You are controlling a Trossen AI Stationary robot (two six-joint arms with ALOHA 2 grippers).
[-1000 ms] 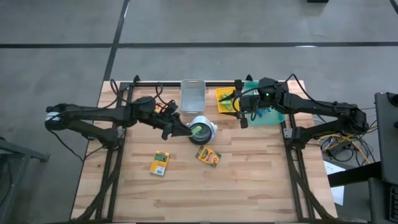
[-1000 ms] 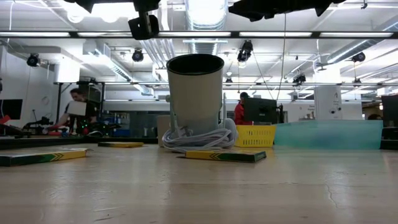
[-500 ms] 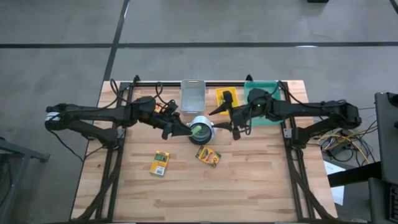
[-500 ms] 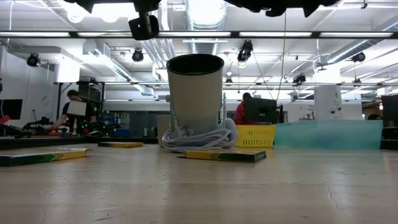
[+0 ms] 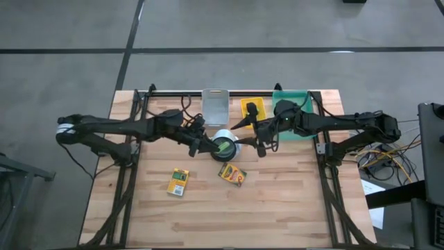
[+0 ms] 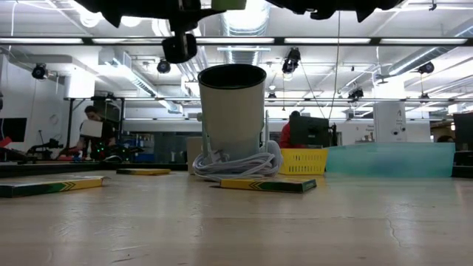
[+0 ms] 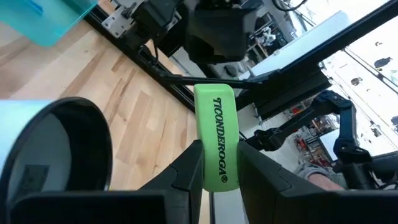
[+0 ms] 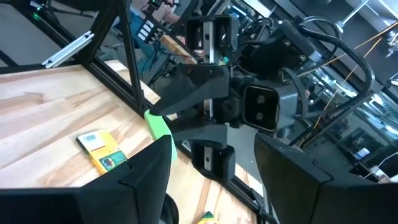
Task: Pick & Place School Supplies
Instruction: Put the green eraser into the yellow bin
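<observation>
- Pinching a light-green stick [image 7: 217,142] marked TICONDEROGA, your left claw [image 5: 206,145] hovers at the rim of the white cup [image 5: 225,144] mid-desk.
- Your right claw [image 5: 251,129] hangs spread and empty just beside the cup's other side.
- You have crayon boxes lying flat: one [image 5: 232,173] just in front of the cup, another [image 5: 178,182] further left, a third [image 5: 251,111] toward the back left.
- The wooden desk [image 5: 277,208] carries them all.

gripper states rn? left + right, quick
Left gripper: closed on a green Ticonderoga stick, above the white cup.
Right gripper: open, holding nothing, beside the cup.
</observation>
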